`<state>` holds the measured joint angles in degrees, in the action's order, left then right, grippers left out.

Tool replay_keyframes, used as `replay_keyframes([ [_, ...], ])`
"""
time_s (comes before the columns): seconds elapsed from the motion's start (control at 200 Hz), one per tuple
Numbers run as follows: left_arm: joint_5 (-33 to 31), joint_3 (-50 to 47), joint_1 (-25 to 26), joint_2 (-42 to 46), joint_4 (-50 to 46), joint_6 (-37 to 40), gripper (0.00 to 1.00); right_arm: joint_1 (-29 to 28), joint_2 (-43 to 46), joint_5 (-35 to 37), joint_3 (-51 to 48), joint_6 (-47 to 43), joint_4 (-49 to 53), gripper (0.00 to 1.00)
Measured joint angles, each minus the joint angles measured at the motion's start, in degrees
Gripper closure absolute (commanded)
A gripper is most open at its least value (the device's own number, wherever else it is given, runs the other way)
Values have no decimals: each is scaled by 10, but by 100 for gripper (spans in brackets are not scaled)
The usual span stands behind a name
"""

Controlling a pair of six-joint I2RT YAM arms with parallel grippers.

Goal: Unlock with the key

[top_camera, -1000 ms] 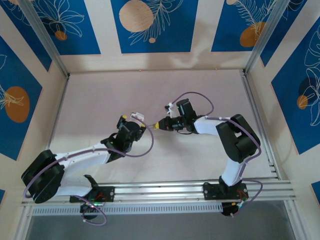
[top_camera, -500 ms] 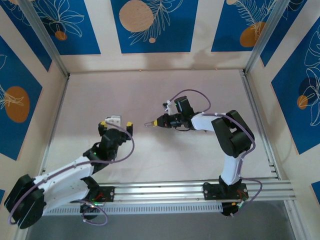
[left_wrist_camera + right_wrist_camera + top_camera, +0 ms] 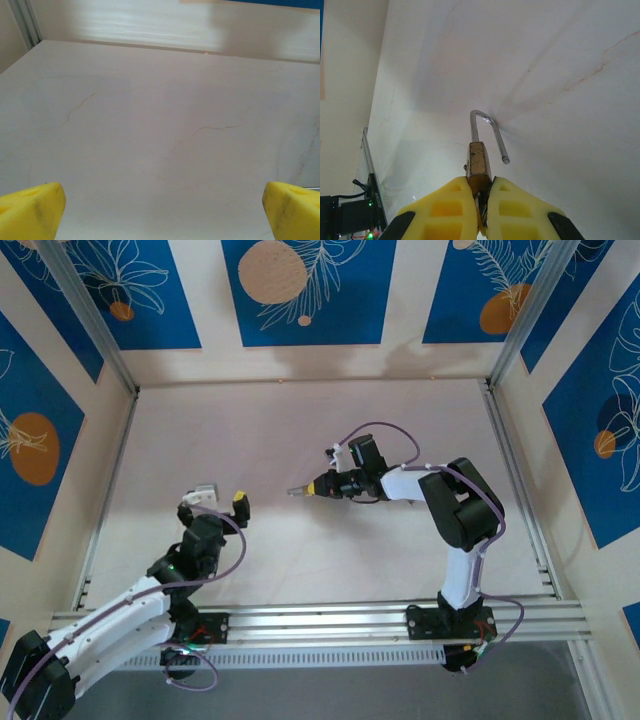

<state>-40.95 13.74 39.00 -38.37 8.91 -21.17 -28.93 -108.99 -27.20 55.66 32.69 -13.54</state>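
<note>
Moved: the left arm has drawn back toward the near-left corner. The left gripper (image 3: 214,504) was right beside the right gripper (image 3: 312,487) a second ago and now lies well apart from it. The right arm has barely shifted.
Left fingers: spread wide with nothing between them. In the left wrist view the two yellow fingertips (image 3: 30,210) sit at the bottom corners, with bare surface between.
Right fingers: the yellow pads (image 3: 445,207) are pressed together on the lower end of the small brass-bodied padlock (image 3: 477,161), pinching it.
Padlock: held just above the pale, faintly veined desk (image 3: 300,410), its body pointing out past the fingertips. In the top view it is a tiny glint (image 3: 298,490) at the tip of the right gripper, pointing left.
Shackle: the silver hoop (image 3: 487,130) stands raised. One leg is seated in the brass body, and the free end hangs clear of it, beside and apart.
Key: the slim silvery-grey metal key cannot be placed clearly. A dark sliver (image 3: 480,206) sits in the narrow gap between the right pads, directly under the lock body, and whether that is the key I cannot tell.
Surroundings: blue panels with pale leaf drawings (image 3: 300,290) line the walls around the desk.
</note>
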Motion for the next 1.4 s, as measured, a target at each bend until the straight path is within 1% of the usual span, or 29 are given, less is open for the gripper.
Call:
replay_keyframes([
  [0.44,17,-3,-4,-16,7,-9,0,-2,0,-22,-31,13,-37,98],
  [0.76,26,-3,-5,2,5,-9,0,0,0,-42,-43,20,-41,97],
  [1.006,34,-3,-5,16,1,-10,0,6,1,-65,-69,32,-62,97],
  [1.401,56,-4,-5,12,3,-15,4,-7,1,-80,-107,32,-64,97],
])
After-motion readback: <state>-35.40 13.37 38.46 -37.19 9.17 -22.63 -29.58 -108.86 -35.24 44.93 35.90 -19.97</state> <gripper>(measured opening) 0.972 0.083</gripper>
